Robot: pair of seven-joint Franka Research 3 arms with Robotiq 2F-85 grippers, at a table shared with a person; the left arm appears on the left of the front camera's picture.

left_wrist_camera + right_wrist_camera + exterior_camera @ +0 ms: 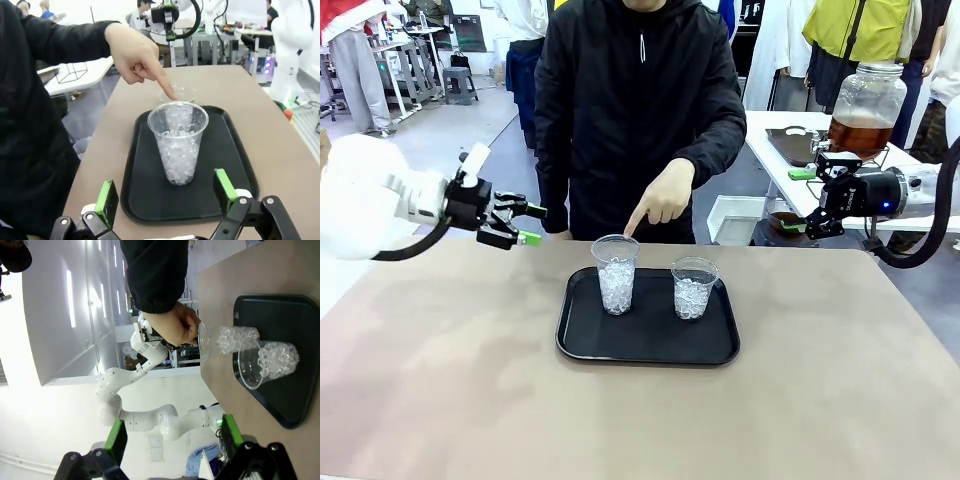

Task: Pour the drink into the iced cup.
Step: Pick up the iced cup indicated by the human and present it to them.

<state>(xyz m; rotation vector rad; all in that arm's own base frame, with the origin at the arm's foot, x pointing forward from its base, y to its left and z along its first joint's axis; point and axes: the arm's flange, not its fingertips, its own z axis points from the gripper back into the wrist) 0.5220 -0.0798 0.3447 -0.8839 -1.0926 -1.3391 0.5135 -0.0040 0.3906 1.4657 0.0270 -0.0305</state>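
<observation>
- Front view — Your left gripper (532, 225) hangs spread wide and empty over the left side of the table (440, 380). The taller iced cup (616, 272), which the person's hand (665, 195) points at, stands upright on the black tray (648, 352), to that gripper's right and lower. A shorter iced cup (694, 288) stands beside it. The drink (858, 135) sits amber in the glass jar (868, 95) on a side table past the far right corner, just behind your right gripper (798, 200), which is also spread and empty. Your right arm is much the nearer to the jar, your left the nearer to the pointed-at cup.
- Left wrist view — The taller iced cup (177, 140) stands straight ahead of the left gripper (166, 192), centred between its parted fingers, its long axis vertical. The person's hand (137, 55) has its fingertip at the far rim, and the shorter iced cup (180, 92) is behind.
- Right wrist view — The picture is rolled, so both cups lie sideways here. The taller iced cup (227, 342) and the shorter iced cup (270, 362) sit well apart from the open right gripper (174, 437), the shorter one nearer — a reach across the tray (280, 315).
</observation>
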